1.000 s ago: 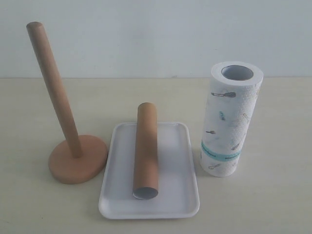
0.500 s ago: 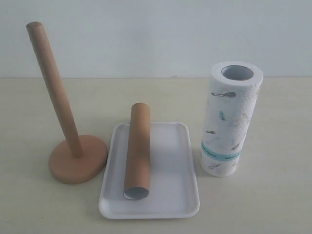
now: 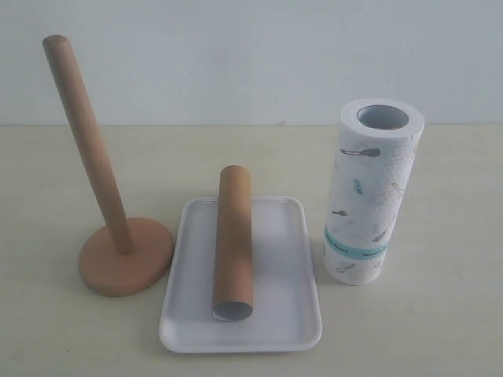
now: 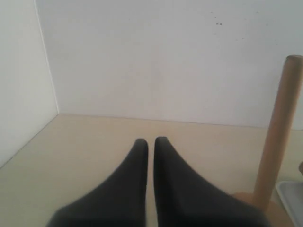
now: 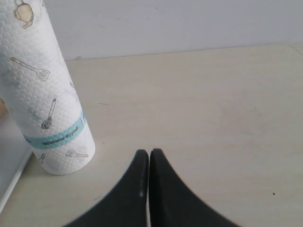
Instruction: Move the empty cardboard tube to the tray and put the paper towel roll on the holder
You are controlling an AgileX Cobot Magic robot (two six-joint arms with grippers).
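Your right claw (image 5: 149, 152), pinched closed and empty like the left claw (image 4: 150, 140), sits nearer the paper towel roll (image 5: 42, 90), upright toward the right edge of the surface (image 3: 448, 322).

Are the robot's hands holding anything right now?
No, nothing. The left gripper and right gripper are both shut with empty fingers. The tube lies on the tray.

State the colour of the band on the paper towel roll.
Teal band on the thick white utensil-printed paper towel roll; right wrist view shows it best.
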